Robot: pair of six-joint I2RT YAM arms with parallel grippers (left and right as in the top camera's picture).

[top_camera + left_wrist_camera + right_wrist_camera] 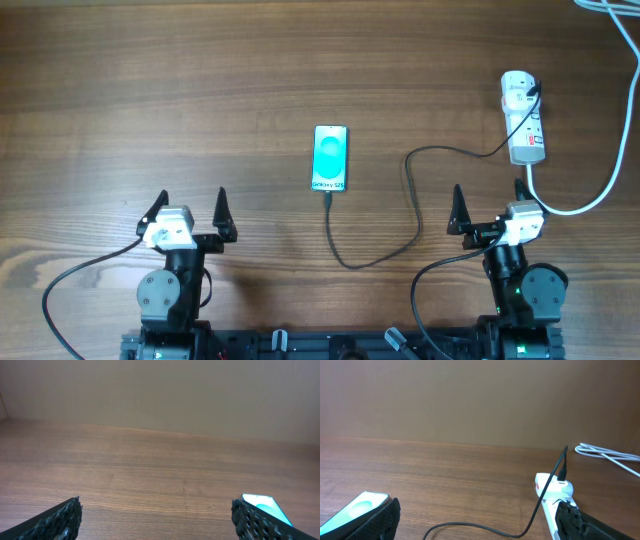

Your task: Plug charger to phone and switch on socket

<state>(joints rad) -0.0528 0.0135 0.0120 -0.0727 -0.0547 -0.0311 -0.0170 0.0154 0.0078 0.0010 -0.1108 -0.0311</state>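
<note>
the left gripper (190, 203) stands spread wide with nothing between its fingers, pointing toward the far side over bare wood, and the left arm (163, 290) behind it is folded low at the near edge of the tabletop (150, 90). the right gripper (488, 200) is just as wide and just as empty, with the right arm (522, 285) tucked the same way at the near right. between the two grippers and a little farther out lies the phone (330, 157), flat, screen up and lit cyan, its long sides running away from the robot. it is apart from both grippers, with open wood on either side and a broad bare stretch to the left and far side. the charger (416, 215) runs from the phone's near edge, loops toward the robot, climbs back past the right gripper's left finger and crosses to the socket (523, 120), where its black plug stands in the far outlet (whether the tip is seated in the phone cannot be told). the socket lies just beyond the right gripper, near the right edge, its thick white cord (600, 195) curling close past that gripper's right finger. its switch is too small to read.
</note>
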